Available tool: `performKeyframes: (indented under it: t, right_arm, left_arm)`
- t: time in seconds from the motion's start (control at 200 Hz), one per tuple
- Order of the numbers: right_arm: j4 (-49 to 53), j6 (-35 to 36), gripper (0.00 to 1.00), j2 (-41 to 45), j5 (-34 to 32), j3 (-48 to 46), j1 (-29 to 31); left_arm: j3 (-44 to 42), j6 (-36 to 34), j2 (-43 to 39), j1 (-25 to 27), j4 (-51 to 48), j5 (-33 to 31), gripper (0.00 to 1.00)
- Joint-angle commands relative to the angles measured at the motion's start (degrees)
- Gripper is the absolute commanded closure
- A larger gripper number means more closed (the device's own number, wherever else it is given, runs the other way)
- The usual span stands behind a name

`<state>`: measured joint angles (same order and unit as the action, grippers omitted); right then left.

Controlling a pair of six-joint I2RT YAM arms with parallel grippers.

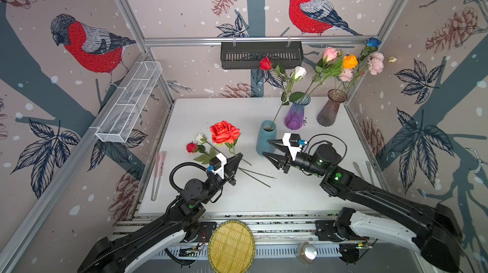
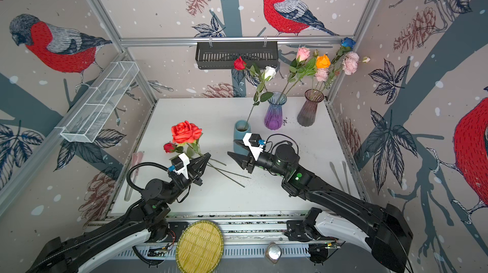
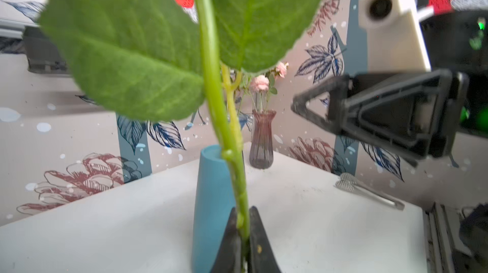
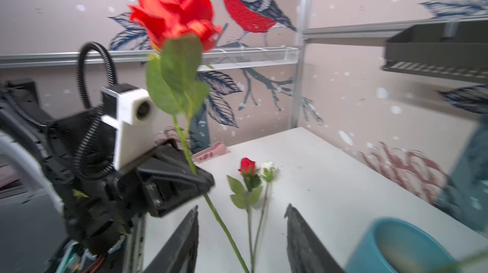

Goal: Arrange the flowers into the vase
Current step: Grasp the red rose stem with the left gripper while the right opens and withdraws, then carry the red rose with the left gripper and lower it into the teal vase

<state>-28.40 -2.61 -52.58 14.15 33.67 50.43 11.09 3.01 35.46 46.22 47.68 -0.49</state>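
Vases (image 1: 295,115) at the back held most flowers; left gripper (image 1: 239,158) pinched a red rose (image 1: 224,131), right gripper (image 1: 266,148) spread empty, two blooms (image 1: 196,144) lay on the table (image 1: 290,195).

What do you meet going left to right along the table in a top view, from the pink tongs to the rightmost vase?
pink tongs → small red rosebud → large red rose held by the left gripper → blue vase → purple vase → smoky pink vase
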Motion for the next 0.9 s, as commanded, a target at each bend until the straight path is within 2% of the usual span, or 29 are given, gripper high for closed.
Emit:
performKeyframes:
  t: [0.0,0.1,0.275,0.41,0.57,0.68,0.896]
  right_arm:
    - [-1.3,3.55,0.48,9.16,-22.1,-7.13,-0.16]
    - [-2.76,4.55,0.56,18.57,-28.24,-14.62,-0.67]
    - [1.07,6.56,0.53,27.7,-33.47,-21.81,-0.93]
    - [2.04,5.34,0.53,31.85,-31.62,-24.71,-0.96]
    - [3.09,4.05,0.54,35.59,-31.72,-27.14,-0.97]
    - [3.27,3.75,0.54,37.82,-31.82,-28.31,-1.05]
    - [3.0,2.96,0.54,38.76,-32.16,-29.07,-1.12]
  left_arm:
    - [7.13,2.18,0.35,-0.16,0.22,-3.14,1.0]
    - [14.63,1.15,3.37,-0.16,0.52,-1.35,1.0]
    - [30.01,-4.69,15.72,-0.32,-4.9,2.78,1.0]
    - [38.33,-8.02,25.13,-0.34,-8.71,6.11,1.0]
    - [44.01,-11.2,32.23,-0.47,-11.86,3.1,1.0]
    - [45.77,-9.97,35.13,-1.13,-14.38,3.09,1.0]
    - [51.7,-3.49,40.8,-3.88,-19.86,7.02,1.0]
